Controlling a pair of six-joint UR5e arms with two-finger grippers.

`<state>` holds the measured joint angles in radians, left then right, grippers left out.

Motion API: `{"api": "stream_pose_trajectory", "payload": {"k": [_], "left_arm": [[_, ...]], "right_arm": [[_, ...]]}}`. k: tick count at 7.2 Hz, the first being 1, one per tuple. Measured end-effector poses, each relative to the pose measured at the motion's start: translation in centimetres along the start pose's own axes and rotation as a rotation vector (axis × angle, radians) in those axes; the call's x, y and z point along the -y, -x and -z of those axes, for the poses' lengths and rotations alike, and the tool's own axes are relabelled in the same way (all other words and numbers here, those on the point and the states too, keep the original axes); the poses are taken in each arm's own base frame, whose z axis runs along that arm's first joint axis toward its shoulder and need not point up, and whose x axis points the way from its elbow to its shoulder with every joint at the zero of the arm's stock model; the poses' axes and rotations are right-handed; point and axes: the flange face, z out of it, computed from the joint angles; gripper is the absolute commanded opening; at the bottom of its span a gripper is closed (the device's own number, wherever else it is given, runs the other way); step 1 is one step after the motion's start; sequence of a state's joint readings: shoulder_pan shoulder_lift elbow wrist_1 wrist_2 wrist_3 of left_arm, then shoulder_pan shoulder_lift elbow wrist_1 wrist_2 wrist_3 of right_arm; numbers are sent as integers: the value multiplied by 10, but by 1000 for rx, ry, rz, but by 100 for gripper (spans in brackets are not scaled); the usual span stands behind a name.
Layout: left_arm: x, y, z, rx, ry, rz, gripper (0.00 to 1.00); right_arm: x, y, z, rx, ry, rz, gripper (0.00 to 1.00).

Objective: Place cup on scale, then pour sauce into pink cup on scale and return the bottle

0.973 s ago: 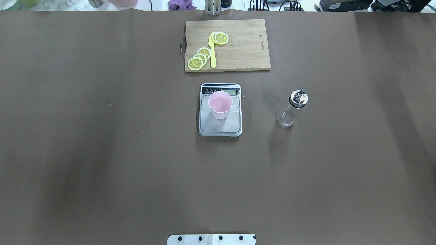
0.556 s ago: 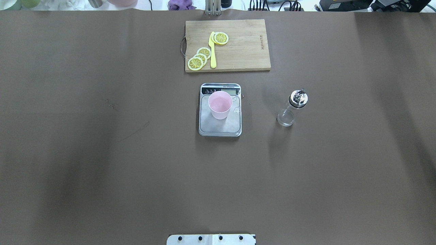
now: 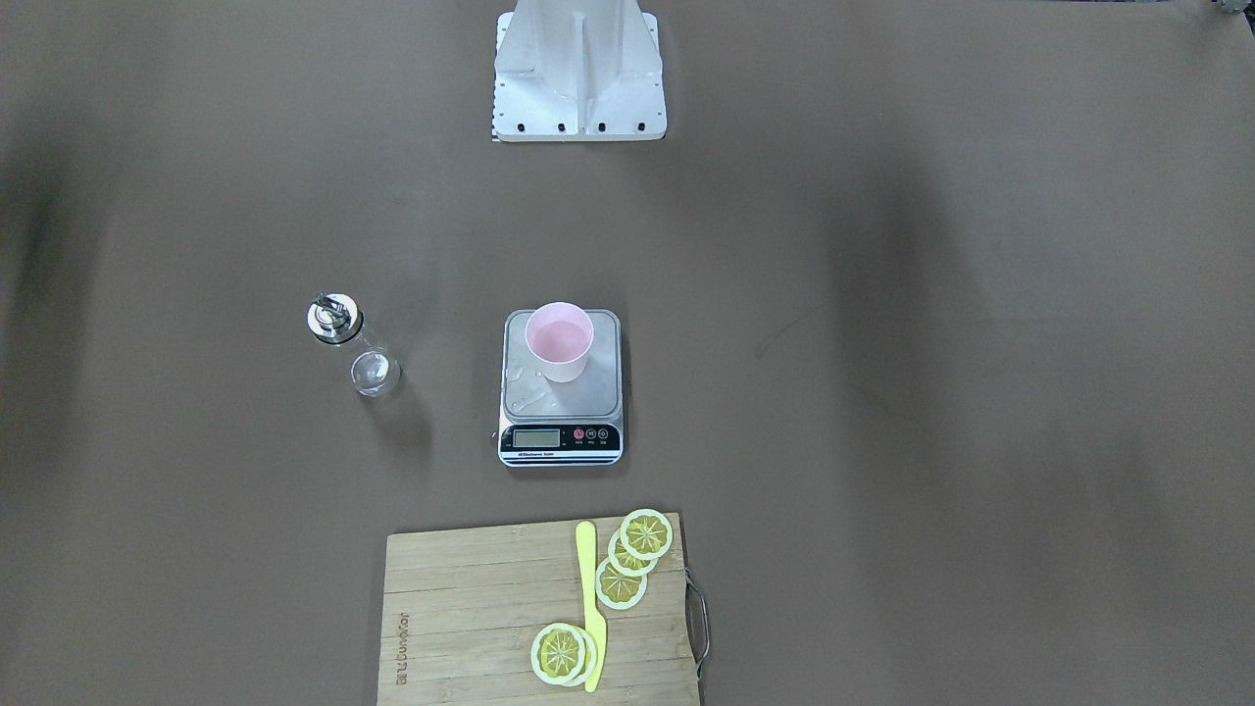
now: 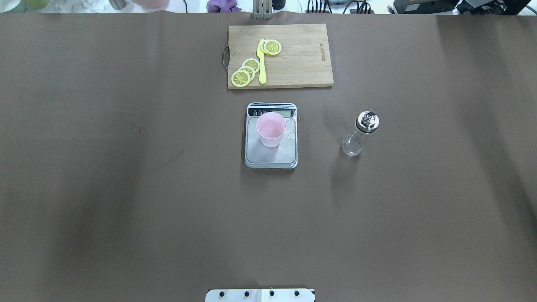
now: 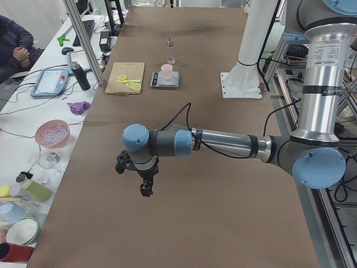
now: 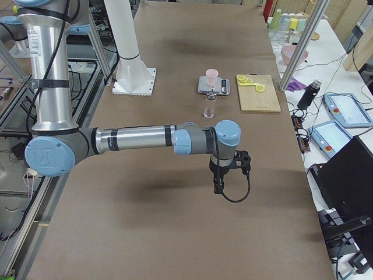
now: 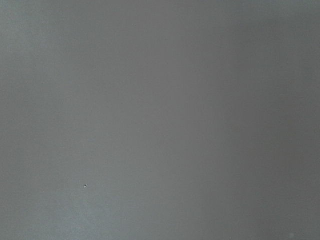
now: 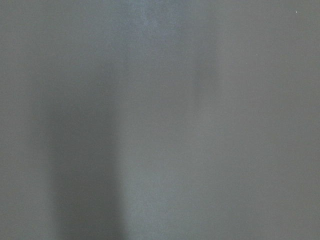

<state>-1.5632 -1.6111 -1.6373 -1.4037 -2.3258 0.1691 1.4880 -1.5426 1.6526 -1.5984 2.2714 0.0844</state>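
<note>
- Your left gripper (image 5: pixel 145 191) hangs point-down from the near arm in the left side view, above bare table (image 4: pixel 126 209), well apart from everything; you cannot tell from here whether its fingers are spread or pressed together.
- Your right gripper (image 6: pixel 217 186) hangs the same way in the right side view, a cable looped beside it; you cannot tell its opening either.
- Neither one carries anything that you can see.
- Both wrist cameras give you only plain brown surface.
- Neither arm shows in the overhead or front views.
- The bottle (image 4: pixel 360 133) stands upright on the table on the robot's right of the scale (image 4: pixel 270 158), apart from it, metal cap on top.
- The cup (image 4: pixel 271 128) stands upright on the scale's steel platform, toward the display end, mouth up.
- You can see clear wet-looking marks on the platform just beside the cup, on the bottle's side.
- The scale's display strip faces away from the robot, toward the board (image 4: pixel 298 63).
- The board lies beyond the scale, apart from it, with lemon slices (image 4: pixel 245 72) and a yellow knife (image 4: pixel 262 67) on it.
- A seated person (image 5: pixel 14 47) shows at the left side view's far corner.
</note>
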Motion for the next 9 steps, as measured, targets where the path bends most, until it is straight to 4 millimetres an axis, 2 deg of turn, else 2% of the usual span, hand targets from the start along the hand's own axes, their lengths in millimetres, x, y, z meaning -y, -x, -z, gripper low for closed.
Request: {"api": "stream_pose_trajectory", "payload": {"k": [4, 7, 9], "left_arm": [[-3, 14, -15, 2, 22, 18, 98], [-2, 21, -17, 49, 14, 5, 98], [-4, 34, -30, 49, 34, 28, 98]], "right_arm": [[-1, 1, 0, 0, 0, 1, 100], [-5, 2, 0, 1, 1, 4, 100], [-10, 0, -3, 0, 7, -2, 100]]}}
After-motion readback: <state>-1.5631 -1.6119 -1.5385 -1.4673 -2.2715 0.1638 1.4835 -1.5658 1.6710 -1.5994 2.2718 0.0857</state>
